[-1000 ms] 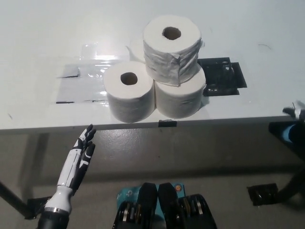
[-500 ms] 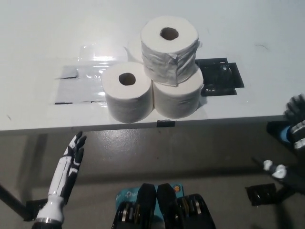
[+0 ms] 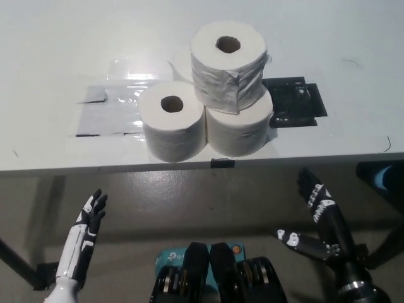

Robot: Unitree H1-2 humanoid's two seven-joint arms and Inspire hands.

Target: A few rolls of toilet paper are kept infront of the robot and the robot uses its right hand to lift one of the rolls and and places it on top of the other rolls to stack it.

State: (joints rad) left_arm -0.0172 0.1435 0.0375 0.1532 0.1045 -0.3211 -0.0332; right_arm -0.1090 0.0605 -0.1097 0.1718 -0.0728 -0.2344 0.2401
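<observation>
Three toilet paper rolls stand near the front edge of the white table [image 3: 50,57]. A top roll [image 3: 228,65] sits stacked on a lower right roll [image 3: 238,131], with a lower left roll [image 3: 173,121] touching beside them. My black right hand [image 3: 319,218] is open below the table edge at the lower right, well away from the rolls and holding nothing. My white left hand [image 3: 85,227] hangs open at the lower left, below the table.
A black tape patch [image 3: 293,101] lies on the table right of the rolls, and a shiny clear tape patch [image 3: 110,104] lies to their left. Grey floor shows below the table edge. A dark object [image 3: 382,177] sits at the right edge.
My right hand has dropped from the table's right edge to below it at the lower right. The left hand has moved back a little. The rolls have stayed put.
</observation>
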